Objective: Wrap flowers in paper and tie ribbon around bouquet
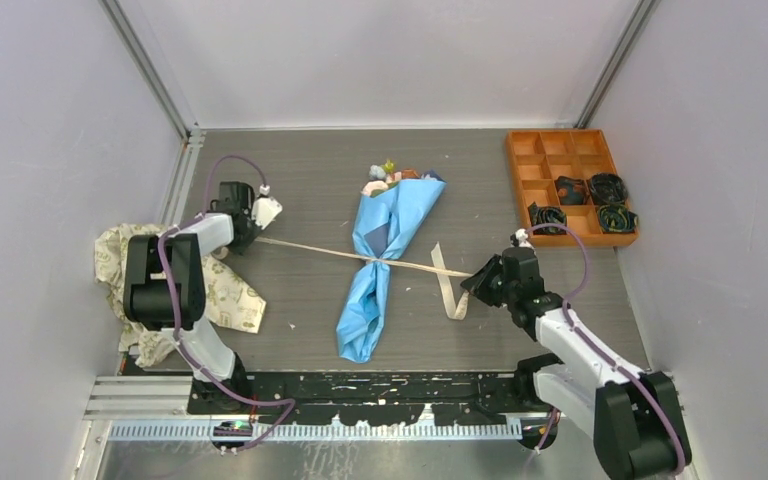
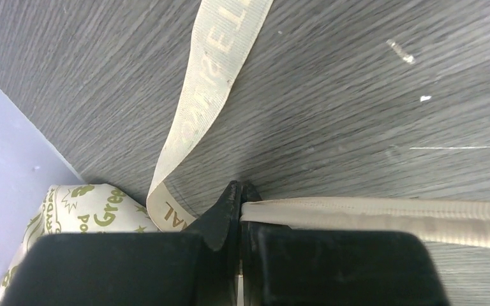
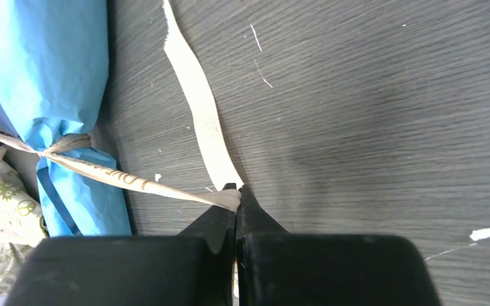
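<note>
- The bouquet (image 1: 385, 245) is lying in the middle of the table (image 1: 300, 170), with the narrow end of the cone toward the arm bases.
- Its light blue paper (image 1: 400, 215) is being squeezed in at the waist, and the flowers (image 1: 390, 176) are showing at the wide far end.
- The ribbon (image 1: 310, 247) is going around this waist and stretching tight to both sides.
- The left gripper (image 2: 239, 191) is pinching the left part of the ribbon, with its fingers pressed together on it. A loose end is curving away over the table.
- The right gripper (image 3: 236, 191) is clamping the right part in the same way, beside another loose tail.
- A cream printed cloth (image 1: 125, 265) is lying under the left arm.
- An orange tray (image 1: 525, 160) holding dark coils (image 1: 590, 190) is sitting at the far right.
</note>
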{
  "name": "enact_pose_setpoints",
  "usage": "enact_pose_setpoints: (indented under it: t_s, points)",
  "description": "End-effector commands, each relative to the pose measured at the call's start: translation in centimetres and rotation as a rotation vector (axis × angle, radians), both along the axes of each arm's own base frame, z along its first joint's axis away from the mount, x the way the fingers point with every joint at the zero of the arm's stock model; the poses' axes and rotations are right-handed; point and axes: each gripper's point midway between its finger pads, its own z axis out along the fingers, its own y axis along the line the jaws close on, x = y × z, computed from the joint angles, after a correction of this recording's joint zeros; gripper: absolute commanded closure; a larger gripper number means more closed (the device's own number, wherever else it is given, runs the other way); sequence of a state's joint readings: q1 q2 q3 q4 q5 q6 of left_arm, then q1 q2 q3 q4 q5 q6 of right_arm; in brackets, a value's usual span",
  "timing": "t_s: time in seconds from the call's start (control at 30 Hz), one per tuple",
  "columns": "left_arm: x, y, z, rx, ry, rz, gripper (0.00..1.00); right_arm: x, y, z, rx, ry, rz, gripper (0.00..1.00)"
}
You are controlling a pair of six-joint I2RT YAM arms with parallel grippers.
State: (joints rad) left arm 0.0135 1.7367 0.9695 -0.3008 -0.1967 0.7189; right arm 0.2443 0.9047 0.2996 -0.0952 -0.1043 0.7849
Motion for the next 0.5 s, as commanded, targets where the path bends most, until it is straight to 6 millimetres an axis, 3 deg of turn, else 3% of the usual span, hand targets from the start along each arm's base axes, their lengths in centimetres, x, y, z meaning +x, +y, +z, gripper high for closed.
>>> enact_pose_setpoints:
  t_s: [0.0, 0.07, 0.13, 0.23, 0.33, 0.4, 0.47]
  points:
    - [-1.0, 4.1, 0.9, 0.081, -0.019, 0.087, 1.00, 0.5, -1.5, -1.2, -0.043, 0.068, -0.006, 0.99]
    - [-2.4, 1.6, 1.5, -0.024, 0.036, 0.042, 1.00, 0.8, -0.6, -0.8, -0.034, 0.069, 0.069, 0.99]
    - [-4.6, -4.2, 3.4, -0.265, 0.096, -0.040, 1.00, 1.3, -0.1, 0.6, -0.054, 0.071, 0.130, 0.92]
    - [-8.2, -12.1, 9.1, -0.479, 0.168, -0.195, 1.00, 1.4, -0.7, 3.0, -0.143, 0.073, 0.172, 0.58]
    - [-10.3, -18.3, 16.4, -0.649, 0.161, -0.337, 1.00, 1.5, -1.6, 7.1, -0.230, -0.007, 0.188, 0.46]
    - [-12.0, -21.2, 19.6, -0.751, 0.191, -0.406, 1.00, 1.6, -1.3, 10.2, -0.307, -0.109, 0.251, 0.36]
    - [-13.1, -23.0, 21.7, -0.816, 0.218, -0.439, 0.99, 1.8, 0.6, 12.9, -0.390, -0.245, 0.382, 0.32]
